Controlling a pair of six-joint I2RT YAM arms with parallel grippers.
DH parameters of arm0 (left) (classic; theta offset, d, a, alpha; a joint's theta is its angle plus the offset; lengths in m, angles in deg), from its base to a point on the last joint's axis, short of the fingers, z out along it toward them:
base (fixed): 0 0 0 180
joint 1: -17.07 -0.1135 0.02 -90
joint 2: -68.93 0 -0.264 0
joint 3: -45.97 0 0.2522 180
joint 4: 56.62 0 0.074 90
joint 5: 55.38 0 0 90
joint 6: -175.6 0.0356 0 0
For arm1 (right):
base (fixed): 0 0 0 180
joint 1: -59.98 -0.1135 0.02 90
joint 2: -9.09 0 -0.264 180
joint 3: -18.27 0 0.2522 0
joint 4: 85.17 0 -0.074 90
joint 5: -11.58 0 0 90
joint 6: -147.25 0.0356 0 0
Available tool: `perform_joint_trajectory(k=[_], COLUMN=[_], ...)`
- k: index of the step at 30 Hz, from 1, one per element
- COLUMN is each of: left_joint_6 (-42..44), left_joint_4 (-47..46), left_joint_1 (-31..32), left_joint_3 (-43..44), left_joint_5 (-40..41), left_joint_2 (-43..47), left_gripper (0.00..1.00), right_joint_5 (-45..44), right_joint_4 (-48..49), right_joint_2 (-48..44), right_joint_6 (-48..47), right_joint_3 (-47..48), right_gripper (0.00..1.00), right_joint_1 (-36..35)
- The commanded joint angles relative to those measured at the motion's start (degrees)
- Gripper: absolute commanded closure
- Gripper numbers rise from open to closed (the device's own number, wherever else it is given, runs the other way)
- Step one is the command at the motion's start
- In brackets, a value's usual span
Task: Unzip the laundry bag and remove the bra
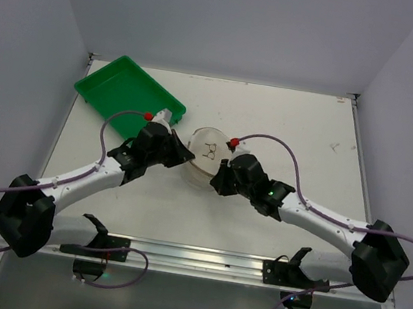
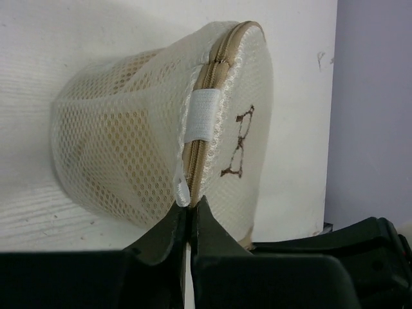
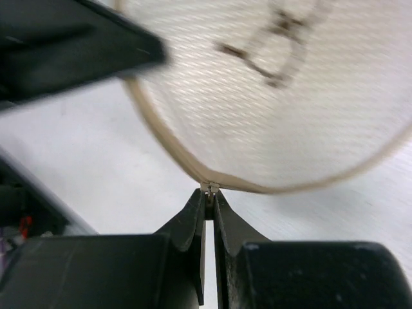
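Observation:
The laundry bag (image 1: pixel 207 155), a round white mesh drum with a dark mark on its lid, sits mid-table between both arms. In the left wrist view the laundry bag (image 2: pixel 141 135) lies with its tan zipper (image 2: pixel 209 77) facing me; mustard-yellow of the bra (image 2: pixel 119 138) shows dimly through the mesh. My left gripper (image 2: pixel 189 207) is shut on the bag's edge by the zipper seam. My right gripper (image 3: pixel 209 196) is shut on the small metal zipper pull (image 3: pixel 209 188) at the lid's rim (image 3: pixel 154 132). In the top view the left gripper (image 1: pixel 179 153) and right gripper (image 1: pixel 221 174) flank the bag.
A green rectangular tray (image 1: pixel 128 95) lies at the back left, just behind the left arm. The table's white surface (image 1: pixel 296 129) stretches to the right and back. A rail (image 1: pixel 191 257) runs along the near edge.

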Motion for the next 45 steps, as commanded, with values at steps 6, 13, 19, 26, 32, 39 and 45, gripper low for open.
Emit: perform_joint_trajectory(k=[6,13,19,26,32,39,45], left_joint_6=[17.5,27.8,21.4,8.7,3.7,1.9,2.9], left_joint_4=[1.8,5.9,2.7,4.8,3.1,-2.5,-2.2], left_joint_1=[-9.4,-9.7,-9.6,-9.5,-5.2,0.1,0.0], left_joint_3=[7.1,24.2,29.5,11.5,-1.1,-1.0,1.3], left_joint_5=[-7.8,-14.7,-14.7,-3.4,-1.9,-2.3,0.8], left_joint_2=[-4.1,-18.0,-20.8,-5.7,5.2,0.8,-1.1], left_gripper=[1.00,0.91,0.30,0.05,0.12,0.35,1.00], right_joint_5=[-1.5,13.1,18.7,17.4,15.8,15.3,10.8], right_joint_4=[-9.4,-4.2,2.3,5.5,4.8,4.6,-0.6], right_joint_2=[-15.2,-8.2,1.2,9.1,9.7,9.4,3.3], right_joint_6=[-5.8,-5.8,1.2,3.4,2.2,2.2,-0.5], right_joint_3=[-9.3,-2.9,4.8,10.1,10.4,9.4,4.6], right_gripper=[1.00,1.00,1.00,1.00,1.00,1.00,1.00], right_joint_1=[12.4,10.5,4.4,2.8,2.7,2.7,3.0])
